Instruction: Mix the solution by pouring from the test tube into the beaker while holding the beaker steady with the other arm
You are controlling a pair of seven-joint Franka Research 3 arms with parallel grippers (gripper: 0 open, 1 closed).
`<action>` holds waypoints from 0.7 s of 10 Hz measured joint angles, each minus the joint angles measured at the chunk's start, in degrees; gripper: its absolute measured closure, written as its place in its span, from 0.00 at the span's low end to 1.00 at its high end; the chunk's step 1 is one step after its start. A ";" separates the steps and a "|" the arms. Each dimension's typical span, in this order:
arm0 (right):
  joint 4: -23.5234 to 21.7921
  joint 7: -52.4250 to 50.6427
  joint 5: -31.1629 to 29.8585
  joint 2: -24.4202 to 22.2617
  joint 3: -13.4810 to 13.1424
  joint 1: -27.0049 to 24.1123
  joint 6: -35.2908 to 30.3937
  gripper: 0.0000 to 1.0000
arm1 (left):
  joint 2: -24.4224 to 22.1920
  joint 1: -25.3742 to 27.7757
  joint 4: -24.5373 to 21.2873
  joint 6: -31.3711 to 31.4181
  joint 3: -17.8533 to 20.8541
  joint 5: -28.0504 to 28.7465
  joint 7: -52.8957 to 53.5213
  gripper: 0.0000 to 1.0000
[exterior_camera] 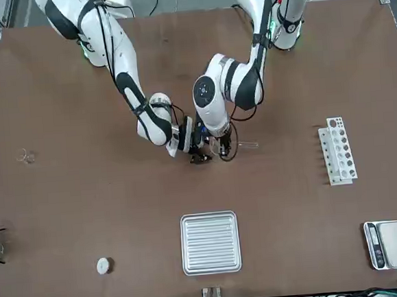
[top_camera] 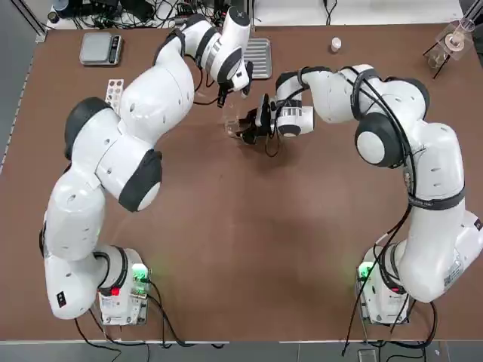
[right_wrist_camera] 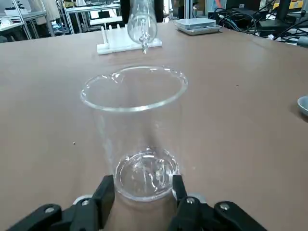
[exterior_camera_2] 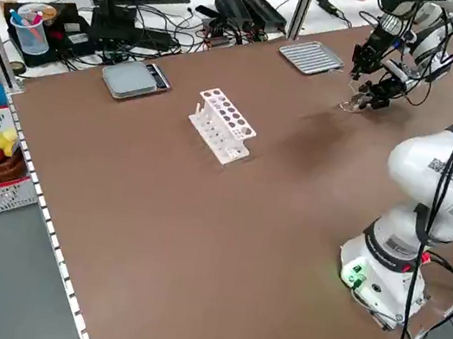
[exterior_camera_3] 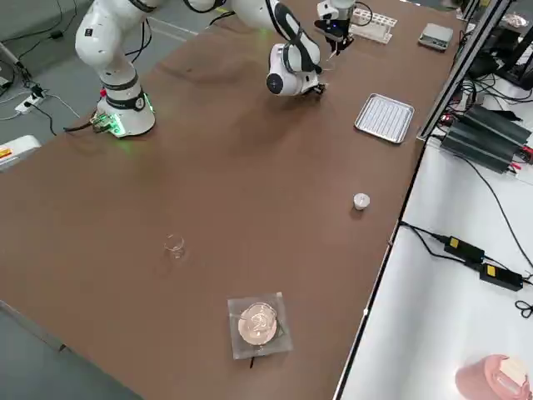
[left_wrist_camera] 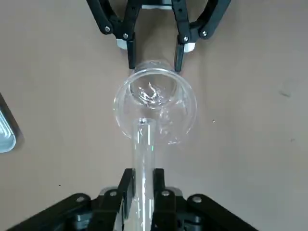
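A: What is nearest the robot's own side of the brown bench (top_camera: 249,249)?

B: Only the two white arm bases. Farther in, toward the middle, both arms reach in and meet.

A: What is each tool doing?

B: The right tool (right_wrist_camera: 143,192) lies low and level, its two black fingers (left_wrist_camera: 130,53) closed against the base of the small clear glass beaker (right_wrist_camera: 137,139). The beaker stands upright on the bench, with a trace of clear liquid at its bottom. The left tool (left_wrist_camera: 143,185) hangs just above, closed on a slim clear glass test tube (left_wrist_camera: 143,163). The tube is tilted, and its open mouth lies over the beaker's rim.

A: And where is the beaker on the bench?

B: Near the middle, slightly toward the far edge, between the two tools (top_camera: 232,127).

A: What lies beyond them?

B: Just past the left tool, a ribbed silver metal tray (top_camera: 260,59). On the left of it, a white plastic test tube rack (top_camera: 115,89), and farther back a grey digital scale (top_camera: 100,48). On the right, a small white round cap (top_camera: 336,45), and at the far right corner a clear glass piece on a square stand (top_camera: 454,41).
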 joint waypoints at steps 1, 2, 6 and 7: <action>0.00 0.00 0.00 0.00 0.00 0.00 0.01 0.44 | -0.01 0.04 0.28 0.00 0.09 0.00 -0.06 0.79; 0.00 0.00 0.00 0.00 0.00 0.00 0.01 0.44 | -0.07 0.16 0.69 0.00 0.31 -0.35 -0.18 0.79; 0.00 0.00 0.00 0.00 -0.01 0.00 0.02 0.44 | -1.08 2.53 1.22 -0.05 0.71 -7.62 -0.36 0.79; 0.00 0.00 0.00 0.00 -0.03 0.00 0.02 0.44 | -1.13 3.57 1.23 -0.05 0.74 -9.53 -0.36 0.79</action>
